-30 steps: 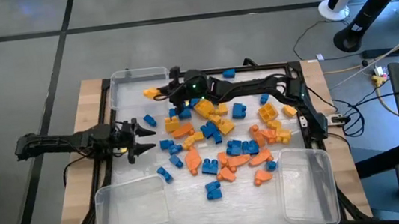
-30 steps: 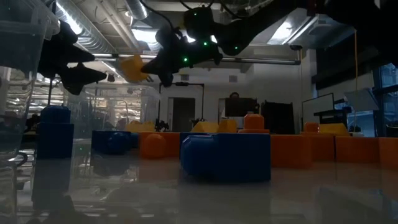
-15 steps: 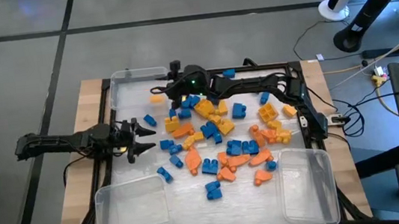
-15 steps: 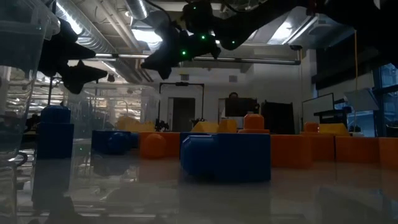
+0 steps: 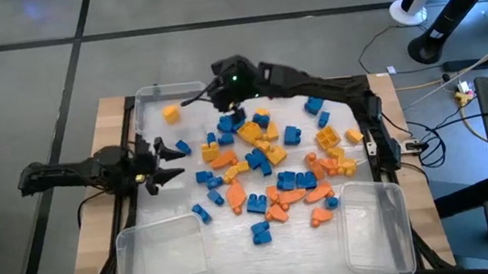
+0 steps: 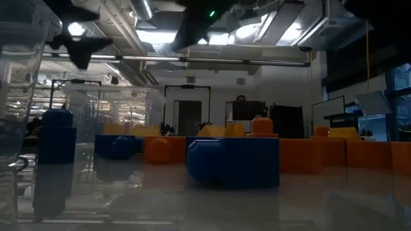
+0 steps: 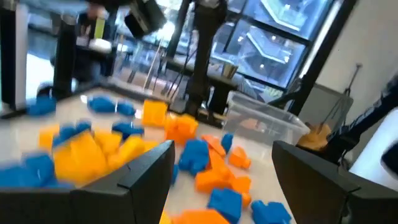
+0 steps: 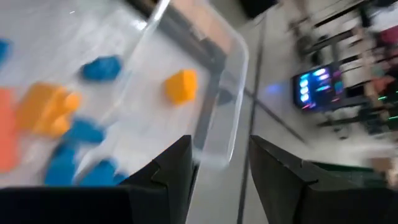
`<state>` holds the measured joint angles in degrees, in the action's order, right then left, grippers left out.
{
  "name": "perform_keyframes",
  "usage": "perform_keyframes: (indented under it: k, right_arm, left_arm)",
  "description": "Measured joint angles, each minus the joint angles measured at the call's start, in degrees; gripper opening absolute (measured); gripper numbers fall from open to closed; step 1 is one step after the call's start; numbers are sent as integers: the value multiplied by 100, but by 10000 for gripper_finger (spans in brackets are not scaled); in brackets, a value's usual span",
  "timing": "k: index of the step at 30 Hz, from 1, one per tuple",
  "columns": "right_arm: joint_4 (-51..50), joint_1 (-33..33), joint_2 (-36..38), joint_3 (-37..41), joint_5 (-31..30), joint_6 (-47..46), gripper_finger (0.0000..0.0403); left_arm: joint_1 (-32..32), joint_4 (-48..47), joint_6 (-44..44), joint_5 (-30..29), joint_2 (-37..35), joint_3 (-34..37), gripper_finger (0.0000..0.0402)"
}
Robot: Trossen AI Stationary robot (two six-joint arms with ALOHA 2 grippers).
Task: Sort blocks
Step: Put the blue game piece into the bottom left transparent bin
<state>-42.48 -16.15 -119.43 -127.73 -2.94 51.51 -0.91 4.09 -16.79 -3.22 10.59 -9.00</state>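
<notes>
Right gripper [image 5: 223,86] above the near edge of the far clear bin [image 5: 149,98], fingers parted and empty; yellow block [image 5: 170,113] lying inside that bin. Left gripper [image 5: 162,160] wide open, nearer than the bin, beside the block pile [image 5: 266,167]. Best to lift clear of the bin wall before swinging back to the pile for another yellow.

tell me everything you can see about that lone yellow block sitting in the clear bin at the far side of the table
The yellow block is a small plastic brick, chunky and roughly cube-shaped; its studs can't be made out. It lies alone on the floor of the clear bin at the table's far side, about midway between the bin's left and right ends, apart from the main pile. Nothing grips it: the right gripper hangs nearby with jaws apart and empty. In the right wrist view it shows again, close to the bin's wall.
</notes>
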Motion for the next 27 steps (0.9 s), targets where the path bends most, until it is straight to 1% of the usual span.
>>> perform_keyframes:
  k: [4,8,10,13,16,21,25,27]
  right_arm:
    - [-1112,1,294,-730,-110,-97,160]
    - [-1439,1,956,-577,-202,-324,160]
    - [-1779,1,1268,-577,-192,-488,160]
    - [-2180,5,1650,-577,-116,-739,160]
    - [-2615,69,1908,-577,95,-954,160]
    - [-3094,379,2116,-574,146,-1123,160]
    - [-3427,715,2134,-544,64,-1261,160]
    - [-3437,888,2207,-310,-110,-1360,160]
  left_arm:
    - [-28,-46,444,-1,301,-313,260]
    - [-28,-84,768,0,867,-619,260]
    - [-31,-161,947,0,1251,-801,260]
    - [-32,-474,1127,0,1863,-1179,260]
    - [-31,-915,1224,0,2482,-1573,260]
    - [-31,-1968,1568,0,3376,-2195,260]
    - [-28,-2976,1704,0,3937,-2614,260]
    - [-20,-3453,1738,0,4165,-2761,260]
